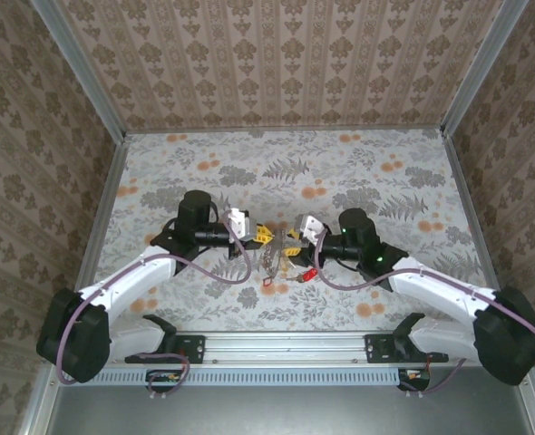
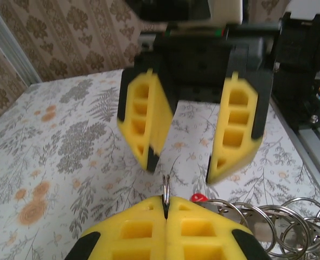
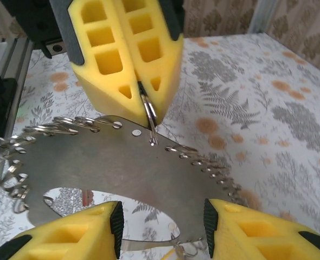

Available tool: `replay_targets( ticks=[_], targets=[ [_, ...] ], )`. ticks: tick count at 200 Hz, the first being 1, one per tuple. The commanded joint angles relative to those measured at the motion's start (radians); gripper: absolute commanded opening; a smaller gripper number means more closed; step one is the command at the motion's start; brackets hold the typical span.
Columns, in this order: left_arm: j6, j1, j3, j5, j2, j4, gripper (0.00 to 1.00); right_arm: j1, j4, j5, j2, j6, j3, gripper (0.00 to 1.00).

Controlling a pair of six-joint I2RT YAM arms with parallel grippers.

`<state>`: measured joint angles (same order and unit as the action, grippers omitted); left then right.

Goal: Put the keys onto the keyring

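The keyring [image 3: 149, 173] is a flat, dull grey metal loop with small split rings [image 3: 214, 170] hooked through holes along its rim. My left gripper [image 2: 165, 208] is shut on one thin split ring [image 2: 165, 190] that runs through a hole in the keyring's rim. In the right wrist view the left gripper [image 3: 142, 92] holds that ring [image 3: 149, 114] just above the loop. My right gripper [image 3: 161, 227] is open, a finger on each side of the loop's near part. A red-headed key [image 2: 198, 197] lies by the rings. From above, both grippers [image 1: 261, 234] [image 1: 292, 240] meet over the keyring [image 1: 272, 261], with a red key [image 1: 309, 274] beside it.
A bunch of loose split rings [image 2: 293, 222] hangs at the lower right of the left wrist view. The floral tabletop [image 1: 340, 172] is walled by patterned panels, and an aluminium rail [image 1: 286, 344] runs along the near edge. Open tabletop lies beyond the grippers.
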<state>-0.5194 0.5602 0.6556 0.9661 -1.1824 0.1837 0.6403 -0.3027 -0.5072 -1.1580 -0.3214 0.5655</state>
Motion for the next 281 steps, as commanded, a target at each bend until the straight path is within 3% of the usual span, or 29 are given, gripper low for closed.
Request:
replay_targets(
  ticks=[1, 42, 174, 191, 218, 281],
  targets=[
    [0.065, -0.006, -0.012, 0.079, 0.026, 0.103, 0.00, 0.005, -0.135, -0.106, -0.053, -0.121, 0.048, 0.45],
    [0.080, 0.001, -0.017, 0.084, 0.043, 0.107, 0.00, 0.012, -0.203, -0.141, -0.083, -0.095, 0.060, 0.34],
    [0.060, 0.010, 0.005, 0.070, 0.005, 0.052, 0.00, 0.012, -0.113, -0.223, -0.048, -0.154, 0.085, 0.00],
    [0.037, 0.010, 0.017, 0.055, -0.004, -0.006, 0.04, 0.013, -0.053, -0.208, -0.038, -0.182, 0.100, 0.00],
    [-0.014, 0.010, 0.046, 0.016, -0.010, -0.120, 0.21, 0.016, 0.192, -0.117, -0.031, -0.266, 0.178, 0.00],
    [-0.061, 0.029, 0.101, -0.042, -0.047, -0.233, 0.25, 0.034, 0.410, 0.008, -0.054, -0.352, 0.275, 0.00]
  ],
)
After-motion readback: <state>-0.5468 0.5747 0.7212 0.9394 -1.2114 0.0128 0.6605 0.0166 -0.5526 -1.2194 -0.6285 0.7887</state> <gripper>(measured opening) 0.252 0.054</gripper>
